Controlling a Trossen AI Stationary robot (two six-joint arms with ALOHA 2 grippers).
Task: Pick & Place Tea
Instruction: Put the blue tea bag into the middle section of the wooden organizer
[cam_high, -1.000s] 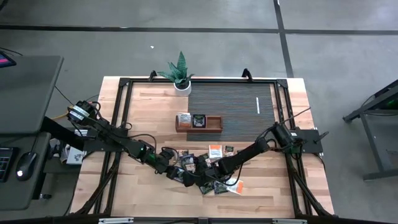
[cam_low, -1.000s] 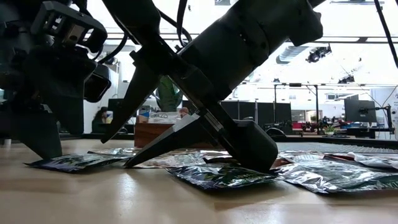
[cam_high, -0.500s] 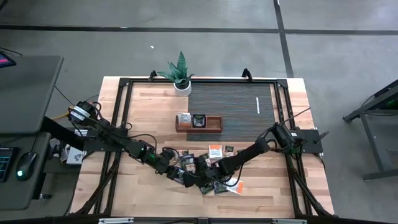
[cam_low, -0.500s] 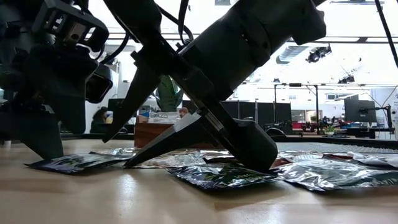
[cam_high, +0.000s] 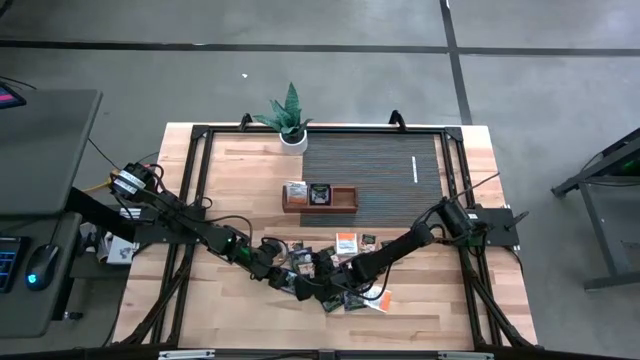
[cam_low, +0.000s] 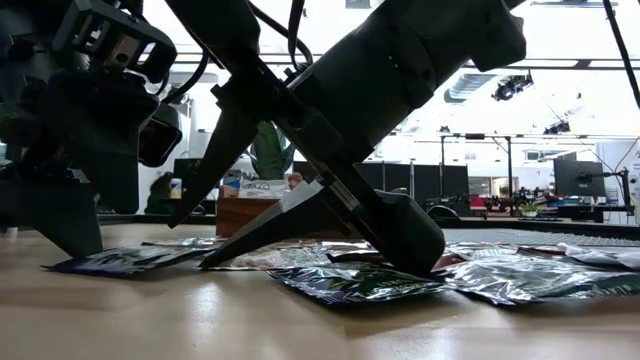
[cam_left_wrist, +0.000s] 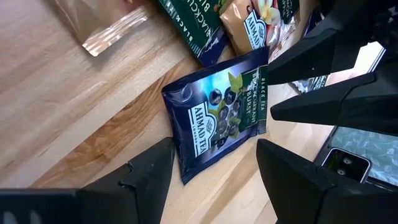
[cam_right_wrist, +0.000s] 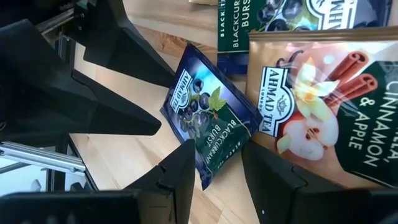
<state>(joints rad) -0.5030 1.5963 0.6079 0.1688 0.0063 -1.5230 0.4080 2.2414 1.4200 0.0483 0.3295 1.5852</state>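
Observation:
Several tea sachets (cam_high: 345, 243) lie flat on the wood near the table's near edge. A dark blue blackcurrant sachet (cam_left_wrist: 217, 115) lies between my two grippers, which face each other low over it. My left gripper (cam_left_wrist: 214, 148) is open, one finger on either side of the sachet's near end. My right gripper (cam_right_wrist: 217, 149) is open too, with the corner of that blue sachet (cam_right_wrist: 208, 118) between its fingers. A cinnamon-and-apple sachet (cam_right_wrist: 317, 99) lies beside it. The wooden tray (cam_high: 345, 200) holds sachets in its left and middle compartments. My left gripper touches nothing that I can see. My right gripper slants down from the table's right with its fingertips (cam_low: 415, 255) at table level among the sachets. I cannot tell whether they touch the blue sachet.
A potted plant (cam_high: 290, 120) stands at the far edge, beside a dark ribbed mat (cam_high: 380, 170). A black frame (cam_high: 195, 180) runs around the work area. Silvery sachets (cam_low: 530, 280) lie toward the table's right in the low view. The tray's right compartment is bare.

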